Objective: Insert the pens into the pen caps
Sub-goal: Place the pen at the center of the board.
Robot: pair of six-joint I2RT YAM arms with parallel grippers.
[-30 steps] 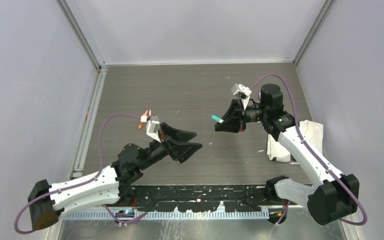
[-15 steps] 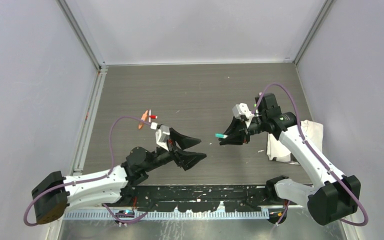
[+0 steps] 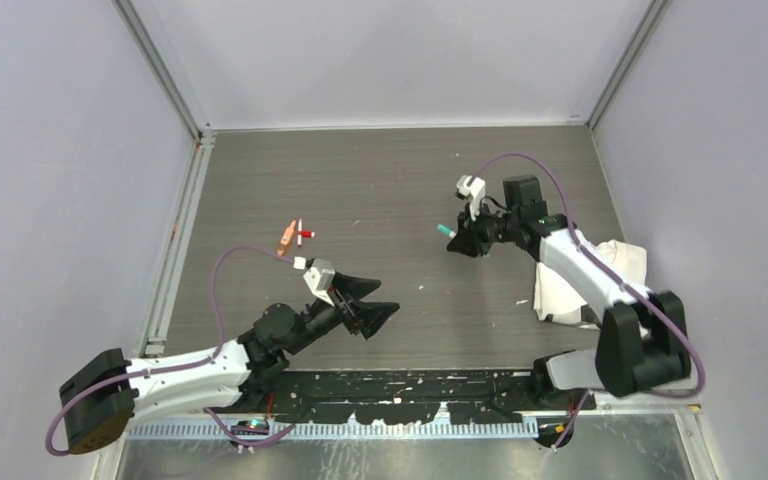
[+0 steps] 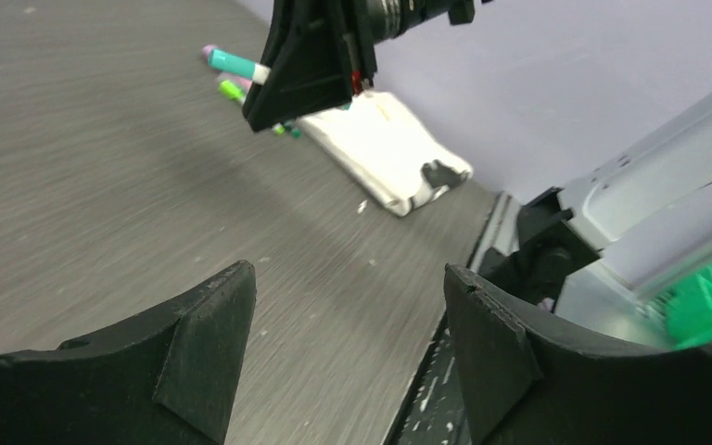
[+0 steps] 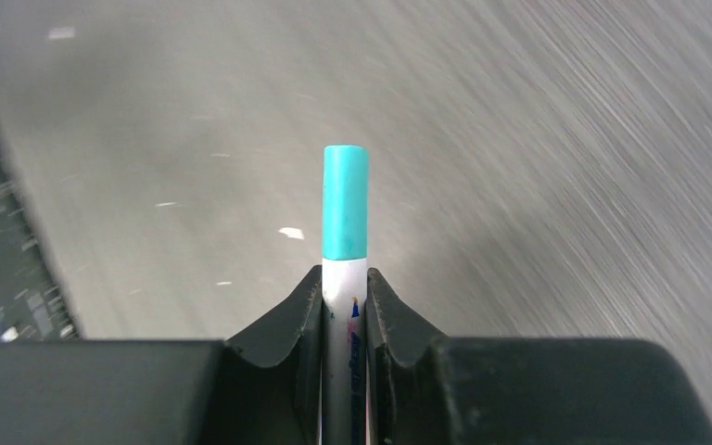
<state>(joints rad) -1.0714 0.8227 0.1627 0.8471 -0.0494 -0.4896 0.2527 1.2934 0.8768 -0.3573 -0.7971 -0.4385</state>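
Observation:
My right gripper (image 3: 457,240) is shut on a white pen with a teal end (image 3: 444,230), held above the table at the right middle. In the right wrist view the pen (image 5: 345,199) sticks straight out between the closed fingertips of that gripper (image 5: 345,275). The left wrist view shows the same pen (image 4: 234,63) held in the air. Below it, a bright green piece (image 4: 232,90) and a pink one lie on the table. My left gripper (image 3: 388,295) is open and empty near the table's front, as its wrist view (image 4: 345,278) also shows. An orange marker (image 3: 284,241) and a red-ended pen (image 3: 303,234) lie at the left middle.
A crumpled white cloth (image 3: 615,262) lies at the right edge under my right arm, and it also shows in the left wrist view (image 4: 385,153). A black rail (image 3: 410,385) runs along the table's near edge.
My right gripper has come down closer to the table, still holding the pen. My left arm has stretched lower and flatter, and its gripper stays open.

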